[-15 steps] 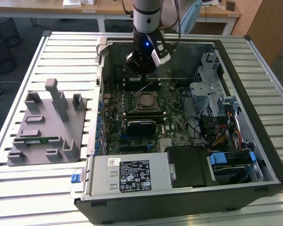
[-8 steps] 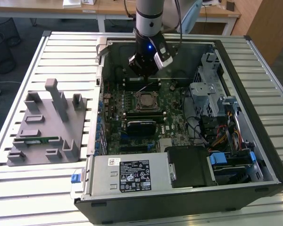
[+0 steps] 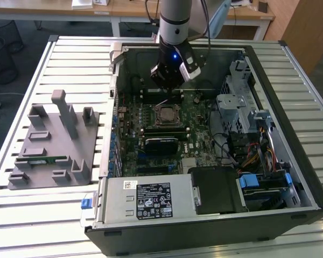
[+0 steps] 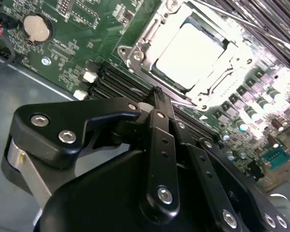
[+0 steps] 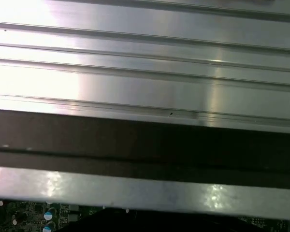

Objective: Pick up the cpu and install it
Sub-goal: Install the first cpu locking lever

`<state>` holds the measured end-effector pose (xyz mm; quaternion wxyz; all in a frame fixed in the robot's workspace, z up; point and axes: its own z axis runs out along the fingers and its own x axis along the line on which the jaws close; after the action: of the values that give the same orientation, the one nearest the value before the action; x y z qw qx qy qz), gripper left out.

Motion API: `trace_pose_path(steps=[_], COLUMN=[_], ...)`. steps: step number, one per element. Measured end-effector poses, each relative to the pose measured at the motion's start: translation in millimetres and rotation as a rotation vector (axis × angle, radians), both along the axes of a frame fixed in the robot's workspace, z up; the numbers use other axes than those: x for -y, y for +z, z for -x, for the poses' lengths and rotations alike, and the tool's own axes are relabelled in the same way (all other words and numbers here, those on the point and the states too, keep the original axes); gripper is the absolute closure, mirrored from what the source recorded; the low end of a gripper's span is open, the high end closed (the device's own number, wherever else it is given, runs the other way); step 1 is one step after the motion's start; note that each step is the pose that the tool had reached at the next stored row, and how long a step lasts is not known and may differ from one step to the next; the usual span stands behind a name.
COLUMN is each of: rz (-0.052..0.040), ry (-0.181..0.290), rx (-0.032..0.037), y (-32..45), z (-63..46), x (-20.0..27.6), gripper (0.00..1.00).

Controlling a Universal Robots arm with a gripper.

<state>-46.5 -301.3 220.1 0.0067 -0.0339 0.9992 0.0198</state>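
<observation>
Sitting in the socket (image 4: 183, 58) on the green board (image 3: 167, 129), the cpu (image 4: 191, 55) lies flat with its pale metal top up. The pincer (image 3: 167, 80) hangs just beyond it, inside the open computer case (image 3: 307, 177) on the slatted bench (image 3: 54, 215); whether it is spread or pressed together, I cannot tell. A grey tray (image 3: 48, 145) sits at the exterior view's left.

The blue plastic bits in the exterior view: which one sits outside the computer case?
The small blue tab at the case's front corner, toward the exterior view's left, by the silver power supply. The other blue pieces lie inside, among the drive cables.
</observation>
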Motion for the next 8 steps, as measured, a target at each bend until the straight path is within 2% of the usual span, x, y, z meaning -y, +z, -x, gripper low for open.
trace_pose_path(steps=[8], rz=[-0.0001], ry=[0.0], rx=[-0.0003], y=[-7.5], z=[-3.9], x=[0.0], gripper=[0.89])
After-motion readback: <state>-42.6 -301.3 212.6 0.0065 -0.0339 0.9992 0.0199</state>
